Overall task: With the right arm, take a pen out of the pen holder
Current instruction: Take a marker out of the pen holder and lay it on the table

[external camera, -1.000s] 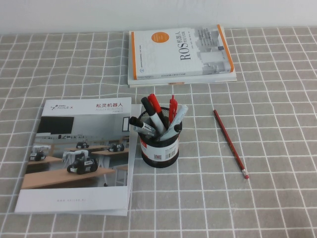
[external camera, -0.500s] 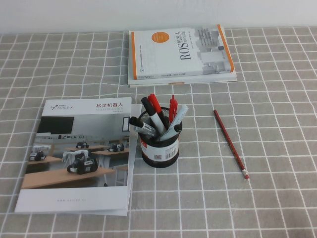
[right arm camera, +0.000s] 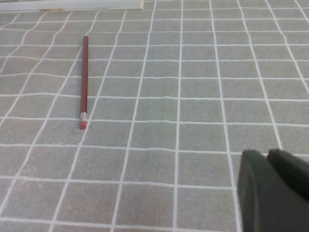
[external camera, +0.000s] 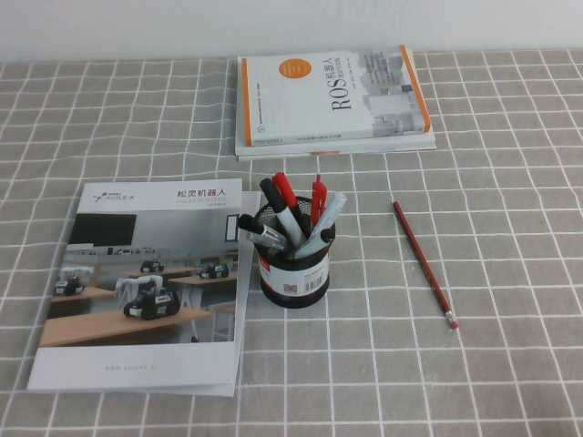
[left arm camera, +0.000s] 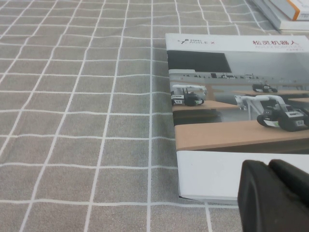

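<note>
- High view: nothing has budged since a second ago, same layout all round. One mesh holder [external camera: 293, 273] sits mid-table, touching the edge of the one booklet [external camera: 146, 282]. The pens [external camera: 290, 214] are all upright-ish inside it. I count about six, but they overlap, so don't quote me. There's one pencil [external camera: 424, 264] flat on the checked cloth [external camera: 510, 364] on the holder's other side, and one stack of books [external camera: 332, 96] at the back, looks like two.
- Left wrist view: the left gripper [left arm camera: 268, 166] has its fingers pressed together, holding nothing. The booklet's near edge is just beside the fingertips, and a corner of the books [left arm camera: 289, 9] is far ahead.
- Right wrist view: the right gripper [right arm camera: 267, 154] is pinched closed and empty, low over bare cloth. The pencil [right arm camera: 84, 79] lies well apart from the fingers, out ahead and off to the side.
</note>
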